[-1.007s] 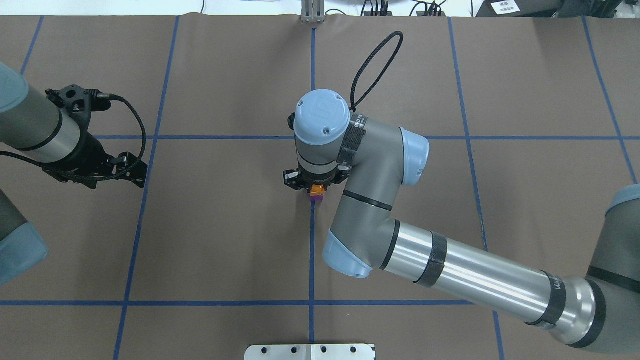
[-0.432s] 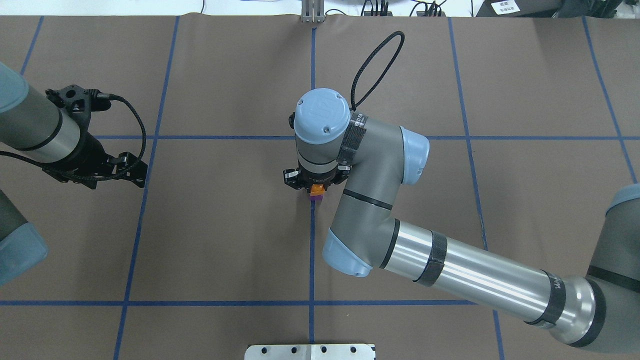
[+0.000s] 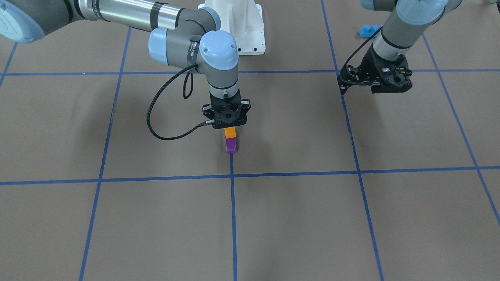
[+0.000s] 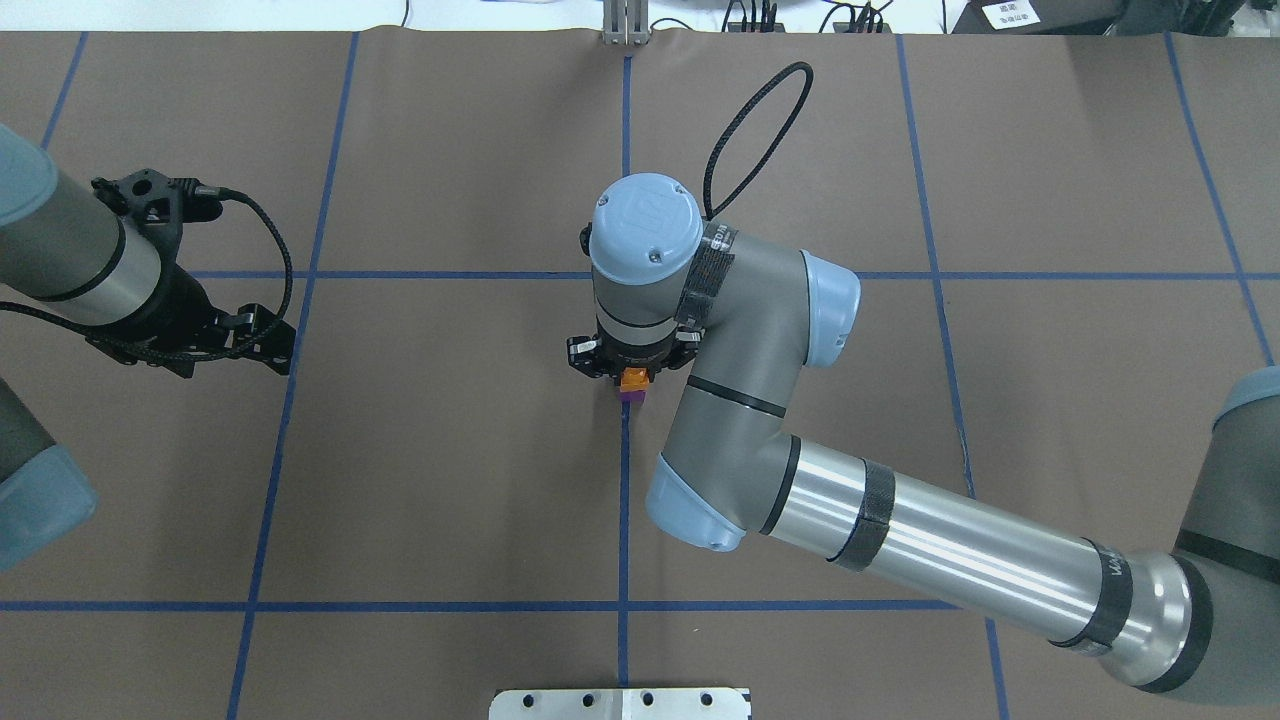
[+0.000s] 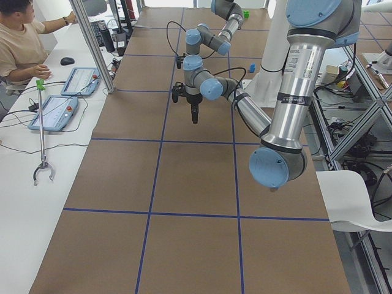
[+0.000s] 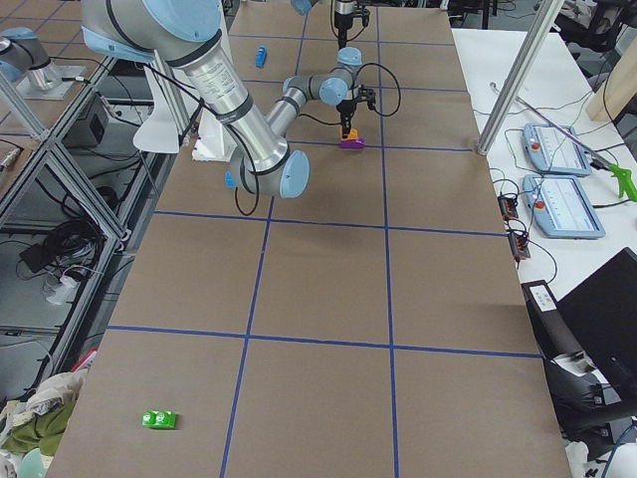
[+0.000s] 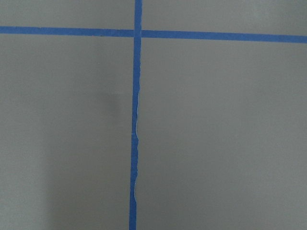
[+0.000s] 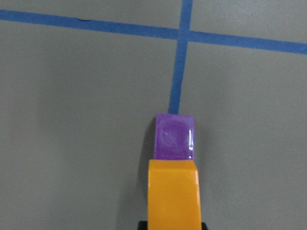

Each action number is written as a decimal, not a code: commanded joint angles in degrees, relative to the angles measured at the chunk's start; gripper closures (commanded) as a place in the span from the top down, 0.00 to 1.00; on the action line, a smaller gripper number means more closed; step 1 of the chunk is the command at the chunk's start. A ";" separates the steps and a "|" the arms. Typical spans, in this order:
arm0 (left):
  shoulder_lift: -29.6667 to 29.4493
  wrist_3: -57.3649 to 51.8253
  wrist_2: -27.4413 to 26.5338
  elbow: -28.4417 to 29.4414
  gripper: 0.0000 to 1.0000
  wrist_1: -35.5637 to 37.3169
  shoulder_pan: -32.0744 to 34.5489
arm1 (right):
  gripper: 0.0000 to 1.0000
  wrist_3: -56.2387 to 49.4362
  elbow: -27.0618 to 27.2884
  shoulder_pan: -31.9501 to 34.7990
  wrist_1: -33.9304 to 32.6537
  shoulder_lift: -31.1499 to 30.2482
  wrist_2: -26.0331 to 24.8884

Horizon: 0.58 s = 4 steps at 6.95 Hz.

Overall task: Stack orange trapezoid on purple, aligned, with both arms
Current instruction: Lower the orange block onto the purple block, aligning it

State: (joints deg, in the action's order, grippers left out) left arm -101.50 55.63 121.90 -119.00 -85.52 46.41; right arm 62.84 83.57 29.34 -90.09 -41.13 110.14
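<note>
My right gripper point(image 3: 229, 127) points straight down at the table's middle and is shut on the orange trapezoid point(image 3: 230, 132). The orange block hangs directly over the purple block point(image 3: 231, 145), which stands on a blue tape line. I cannot tell whether the two touch. In the right wrist view the orange block point(image 8: 173, 194) covers the near part of the purple one point(image 8: 174, 135). Overhead, orange point(image 4: 633, 379) sits just above purple point(image 4: 633, 396). My left gripper point(image 4: 275, 340) hovers far to the left, open and empty; its wrist view shows only bare table.
A small blue block point(image 3: 369, 30) lies behind the left arm. A green block point(image 6: 159, 419) lies far off at the table's right end. The robot's white base point(image 3: 242, 27) and a metal plate point(image 4: 620, 703) sit at the near edge. An operator sits at a side desk.
The right arm's wrist has shifted very slightly. The blocks and the left arm stand as before.
</note>
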 commanded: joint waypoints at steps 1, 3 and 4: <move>-0.02 0.00 0.00 0.00 1.00 0.00 0.00 | 0.00 0.97 -0.68 -0.07 0.00 -0.10 0.25; -0.02 0.00 0.00 0.00 1.00 0.00 0.00 | 0.00 1.06 -0.69 0.02 0.00 -0.01 0.25; -0.10 0.00 0.00 0.00 1.00 0.00 0.00 | 0.09 0.97 -0.69 0.02 0.00 -0.01 0.25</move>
State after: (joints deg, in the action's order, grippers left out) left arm -101.54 55.63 121.90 -119.00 -85.52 46.41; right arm 63.83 82.91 29.35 -90.09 -41.14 110.39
